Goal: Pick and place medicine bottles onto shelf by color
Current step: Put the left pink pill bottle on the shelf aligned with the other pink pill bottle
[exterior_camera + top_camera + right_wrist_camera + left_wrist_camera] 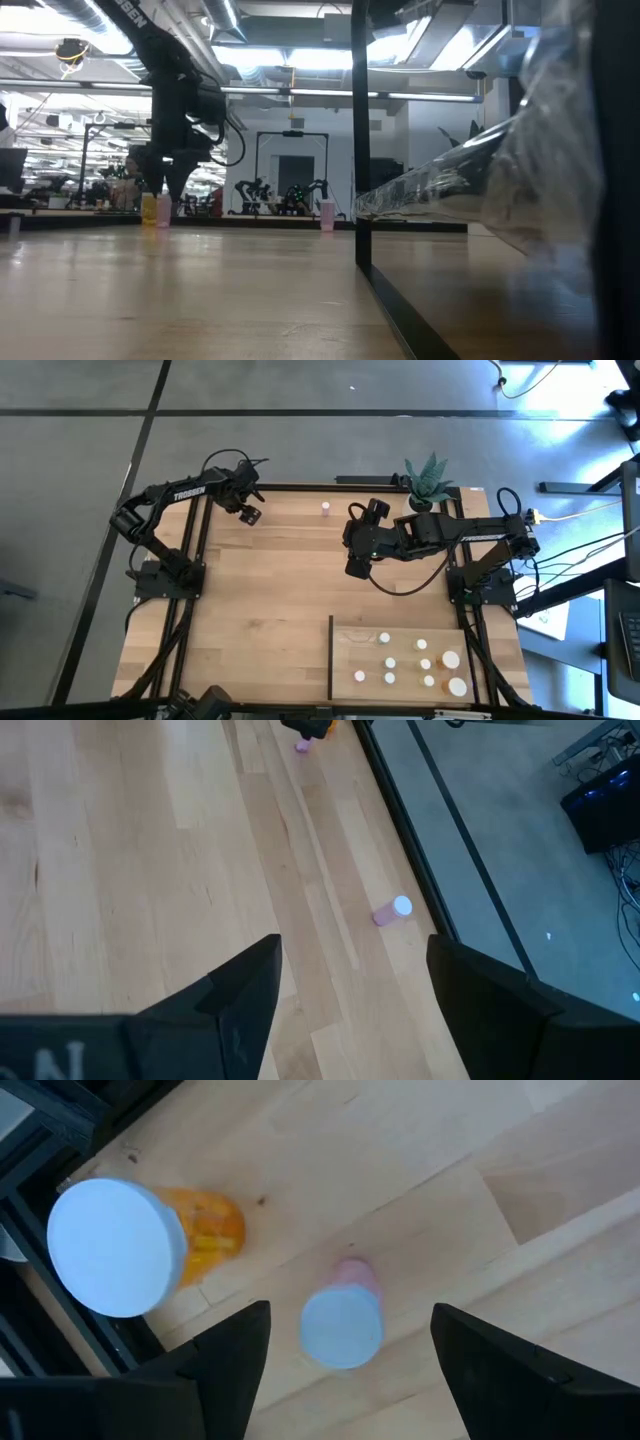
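Overhead, nine bottles stand on the shelf (345, 660). Three remain at the table's (270, 590) far edge. Left pincer (345, 1365) hangs released above a pink bottle (342, 1320); right pincer (356, 568) waits released mid-table.

Open right gripper (352, 995), pink bottle (392, 910) near table (150, 870) edge

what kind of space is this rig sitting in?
Probably a robotics lab or open workshop. The low view shows exposed ceiling ducts with strip lighting and more robot arms on a far bench; the high view shows bare concrete floor and loose cables.
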`<state>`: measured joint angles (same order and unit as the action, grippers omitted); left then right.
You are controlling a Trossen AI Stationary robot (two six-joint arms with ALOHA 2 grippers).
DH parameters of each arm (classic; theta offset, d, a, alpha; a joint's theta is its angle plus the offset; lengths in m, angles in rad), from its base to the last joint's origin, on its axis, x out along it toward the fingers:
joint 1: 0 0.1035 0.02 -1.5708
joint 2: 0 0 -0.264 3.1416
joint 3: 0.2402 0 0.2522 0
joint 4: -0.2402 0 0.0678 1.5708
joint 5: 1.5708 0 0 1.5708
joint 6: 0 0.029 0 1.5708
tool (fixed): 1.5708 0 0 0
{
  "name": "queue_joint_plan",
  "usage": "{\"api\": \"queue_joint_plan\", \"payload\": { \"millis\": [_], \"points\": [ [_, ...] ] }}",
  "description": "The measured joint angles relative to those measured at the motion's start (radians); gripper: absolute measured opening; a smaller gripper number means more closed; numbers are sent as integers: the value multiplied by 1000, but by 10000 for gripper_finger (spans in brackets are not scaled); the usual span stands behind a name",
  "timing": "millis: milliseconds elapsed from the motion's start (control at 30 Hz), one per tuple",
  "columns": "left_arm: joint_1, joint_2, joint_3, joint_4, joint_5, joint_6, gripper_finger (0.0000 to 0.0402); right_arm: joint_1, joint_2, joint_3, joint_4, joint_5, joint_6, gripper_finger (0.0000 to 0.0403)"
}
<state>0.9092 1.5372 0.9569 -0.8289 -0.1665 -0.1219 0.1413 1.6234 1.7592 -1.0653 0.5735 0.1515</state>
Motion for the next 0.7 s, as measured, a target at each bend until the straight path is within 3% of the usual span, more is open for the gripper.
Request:
{"api": "queue_joint_plan", "payload": {
  "millis": [700],
  "points": [
    [0,0,0,2,-1,-53,270,0,0,0,0,0,1,252]
  ]
}}
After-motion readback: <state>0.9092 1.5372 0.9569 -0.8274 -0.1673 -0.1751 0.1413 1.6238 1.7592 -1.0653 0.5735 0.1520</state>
